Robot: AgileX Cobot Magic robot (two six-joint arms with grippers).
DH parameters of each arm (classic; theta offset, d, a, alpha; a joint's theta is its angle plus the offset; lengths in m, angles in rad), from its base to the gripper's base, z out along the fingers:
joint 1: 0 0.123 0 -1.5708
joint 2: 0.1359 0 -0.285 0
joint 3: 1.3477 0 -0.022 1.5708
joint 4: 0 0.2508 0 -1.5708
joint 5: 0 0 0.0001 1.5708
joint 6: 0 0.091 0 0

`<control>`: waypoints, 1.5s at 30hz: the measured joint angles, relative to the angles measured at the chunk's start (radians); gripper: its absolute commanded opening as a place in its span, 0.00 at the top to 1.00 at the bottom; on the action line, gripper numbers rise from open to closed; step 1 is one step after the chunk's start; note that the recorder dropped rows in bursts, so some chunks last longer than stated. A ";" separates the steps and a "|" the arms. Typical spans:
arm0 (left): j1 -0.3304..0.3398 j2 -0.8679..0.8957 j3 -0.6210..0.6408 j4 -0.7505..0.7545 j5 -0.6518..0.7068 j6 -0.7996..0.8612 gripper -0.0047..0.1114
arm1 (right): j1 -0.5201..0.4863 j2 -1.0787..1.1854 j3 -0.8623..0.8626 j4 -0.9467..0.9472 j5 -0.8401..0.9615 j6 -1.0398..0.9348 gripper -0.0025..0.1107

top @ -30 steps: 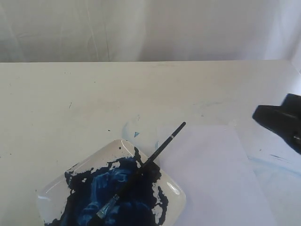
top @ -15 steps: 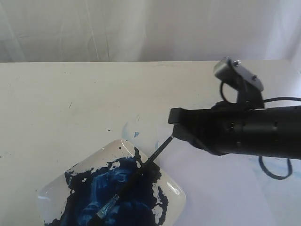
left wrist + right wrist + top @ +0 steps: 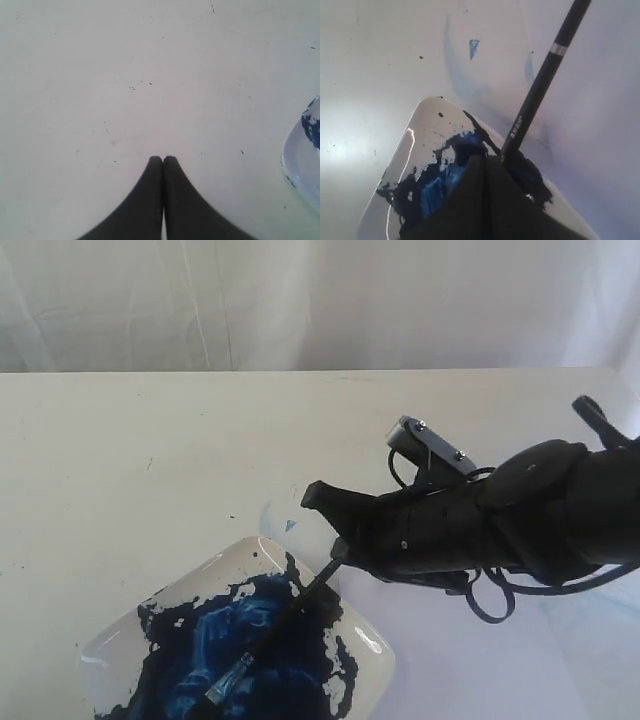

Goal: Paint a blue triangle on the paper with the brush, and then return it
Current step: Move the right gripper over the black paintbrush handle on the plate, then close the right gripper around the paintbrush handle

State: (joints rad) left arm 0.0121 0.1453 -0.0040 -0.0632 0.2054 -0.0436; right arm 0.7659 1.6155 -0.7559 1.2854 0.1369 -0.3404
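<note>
Cream tabletop (image 3: 150, 440) | right claw (image 3: 482, 160) pinched closed, empty, just beside brush (image 3: 540, 85) resting in paint dish (image 3: 405, 165) | left claw (image 3: 163, 159) closed, idle | paper (image 3: 600, 125) unpainted where it shows: pickup, painting and return all ahead

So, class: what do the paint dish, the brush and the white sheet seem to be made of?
Dish: glazed ceramic or glossy plastic; white, bright glints on its rim.
Brush: smooth black handle, painted wood or plastic; silvery band, likely metal.
Sheet: paper, by its flat, matte, shine-free look.

The brush (image 3: 277, 623), black-handled with a silver ferrule and blue-stained bristles, lies slanted across the paint dish (image 3: 105, 645), bristles in dark blue paint. The pale lilac-white paper (image 3: 450, 660) lies flat beside the dish.
</note>
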 measured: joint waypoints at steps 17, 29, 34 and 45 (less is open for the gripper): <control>0.000 0.000 0.000 0.000 0.000 0.000 0.96 | 0.002 0.077 -0.008 0.154 -0.077 0.021 0.67; 0.000 0.000 0.000 0.000 0.000 0.000 0.96 | 0.002 0.177 -0.089 0.154 -0.042 0.039 0.60; 0.000 0.000 0.000 0.000 0.000 0.000 0.96 | 0.002 0.204 -0.091 0.154 -0.055 0.065 0.60; 0.000 0.000 0.000 0.000 0.000 0.000 0.96 | 0.002 0.209 -0.091 0.154 -0.128 0.146 0.60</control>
State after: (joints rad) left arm 0.0121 0.1453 -0.0040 -0.0632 0.2054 -0.0436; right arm 0.7676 1.8246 -0.8467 1.4397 0.0093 -0.1944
